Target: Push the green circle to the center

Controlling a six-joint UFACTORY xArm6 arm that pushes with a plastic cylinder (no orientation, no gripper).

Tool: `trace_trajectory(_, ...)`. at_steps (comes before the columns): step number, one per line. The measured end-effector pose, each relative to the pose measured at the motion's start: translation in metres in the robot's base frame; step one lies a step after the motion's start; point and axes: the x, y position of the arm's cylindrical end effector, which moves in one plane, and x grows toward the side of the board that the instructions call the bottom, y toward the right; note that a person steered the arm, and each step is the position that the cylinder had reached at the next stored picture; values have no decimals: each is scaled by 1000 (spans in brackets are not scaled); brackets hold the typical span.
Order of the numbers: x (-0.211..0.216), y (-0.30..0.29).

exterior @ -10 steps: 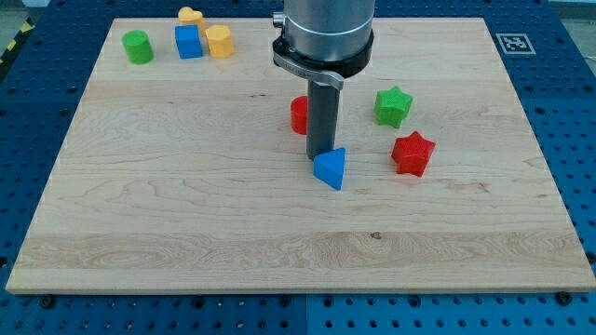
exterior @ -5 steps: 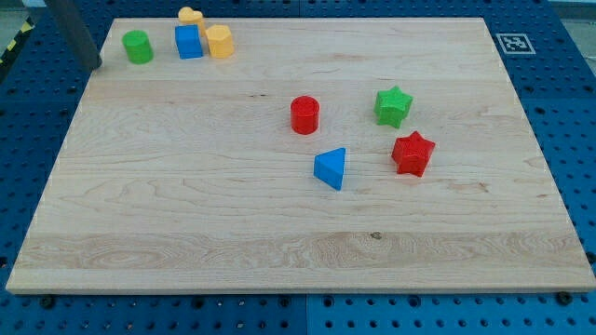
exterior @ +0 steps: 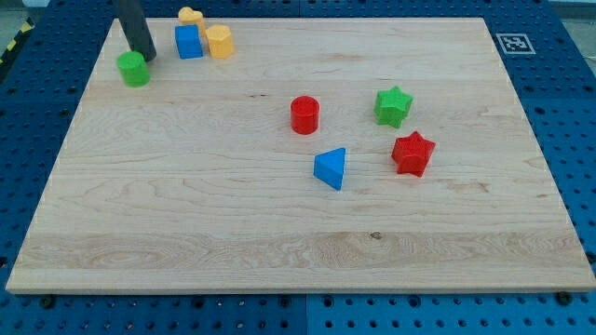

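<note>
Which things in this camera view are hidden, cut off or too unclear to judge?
- My tip: the rod runs out past the view's top edge, so the arm is unseen. Whether the tip touches the green circle is unclear.
- Yellow block at the view's top: the blue cube hides its lower part; shape unclear.
- Marker at the board's corner: too small to read.

7 other blocks [exterior: 315,114] on board [exterior: 233,242].
</note>
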Motion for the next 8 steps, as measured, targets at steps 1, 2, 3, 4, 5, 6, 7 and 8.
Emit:
trace_trajectory(1,21,0)
trace_trajectory(2,21,-9)
trace_trajectory(3,31,-32)
trace_trajectory(4,54,-44)
trace_trajectory(5,80,-44)
trace_trajectory(6,102,-46)
trace_trajectory(7,123,-46)
trace_trajectory(8,132,-45)
